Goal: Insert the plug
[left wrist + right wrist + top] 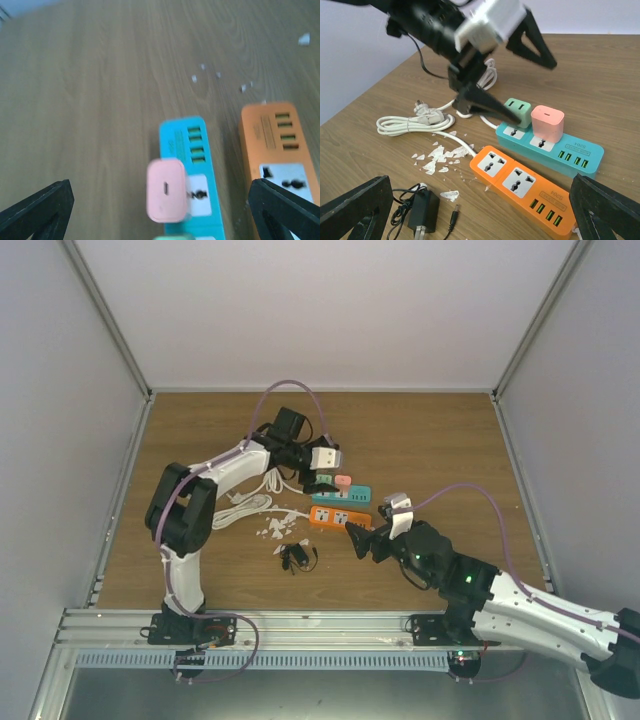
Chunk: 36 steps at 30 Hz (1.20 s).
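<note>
A pink plug (pixel 547 125) stands upright on a socket of the teal power strip (pixel 570 155), next to a green adapter (pixel 517 112) on the same strip. My left gripper (pixel 534 92) is open just above them, one finger low beside the green adapter, the other raised; neither finger touches the pink plug. In the left wrist view the pink plug (pixel 166 190) lies between the spread fingers (pixel 35 210) of the left gripper (pixel 160 187). My right gripper (pixel 480 180) is open and empty, near the orange power strip (pixel 525 185). From above, the left gripper (pixel 328 476) is over the teal strip (pixel 355 494) and the right gripper (pixel 358 538) is just in front of the orange strip (pixel 338 517).
A black adapter with its thin cord (pixel 420 215) lies on the wooden table in front of the orange strip. A coiled white cable (pixel 420 120) and white scraps (pixel 440 155) lie to the left. Grey walls stand on three sides.
</note>
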### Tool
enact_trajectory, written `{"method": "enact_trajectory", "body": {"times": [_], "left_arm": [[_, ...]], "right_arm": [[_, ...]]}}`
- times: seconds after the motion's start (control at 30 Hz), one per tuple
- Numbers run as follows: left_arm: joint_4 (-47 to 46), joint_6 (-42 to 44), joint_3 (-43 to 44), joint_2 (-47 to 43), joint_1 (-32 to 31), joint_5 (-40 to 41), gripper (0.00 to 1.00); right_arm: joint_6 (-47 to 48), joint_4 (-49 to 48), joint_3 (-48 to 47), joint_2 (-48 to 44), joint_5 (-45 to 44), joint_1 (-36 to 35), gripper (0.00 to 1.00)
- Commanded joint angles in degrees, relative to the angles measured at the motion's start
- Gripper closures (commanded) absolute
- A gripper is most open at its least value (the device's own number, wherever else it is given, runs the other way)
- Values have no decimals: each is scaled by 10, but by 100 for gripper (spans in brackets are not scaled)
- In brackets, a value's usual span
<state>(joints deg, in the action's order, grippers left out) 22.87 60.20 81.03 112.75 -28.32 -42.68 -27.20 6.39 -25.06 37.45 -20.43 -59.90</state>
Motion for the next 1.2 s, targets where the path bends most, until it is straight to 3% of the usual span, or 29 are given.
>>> {"method": "enact_trajectory", "body": {"times": [0.0,0.17,0.23,0.33,0.43,0.5,0.57,0.67,0.73,0.83,1.17], "left_arm": [[-84,-50,-15,-76,9,-57,1],[-385,-256,-127,-197,11,-72,1],[-462,-432,-135,-225,10,4,1],[-312,-556,5,-185,16,51,1],[-115,-598,182,-79,20,28,1],[-62,-630,235,-34,20,47,1],[-133,-689,143,-54,15,125,1],[-303,-782,-48,-141,-7,306,1],[-339,-813,-122,-172,-33,442,1],[-346,-825,-185,-191,-84,576,1],[-412,-851,-260,-132,-144,657,1]], "right_arm": [[8,-7,-1,-1,0,-6,0],[6,-7,-1,-1,-1,-6,0],[6,-7,-2,1,-3,-6,0],[3,-5,-3,3,-9,-6,0],[-7,4,-6,-8,-24,-7,0],[-14,11,-3,-28,-45,-6,0],[-18,15,4,-58,-56,-6,0],[-21,18,14,-103,-68,-6,0],[-23,20,18,-129,-74,-6,1],[-24,22,23,-153,-77,-7,0],[-22,21,18,-131,-75,-6,0]]}}
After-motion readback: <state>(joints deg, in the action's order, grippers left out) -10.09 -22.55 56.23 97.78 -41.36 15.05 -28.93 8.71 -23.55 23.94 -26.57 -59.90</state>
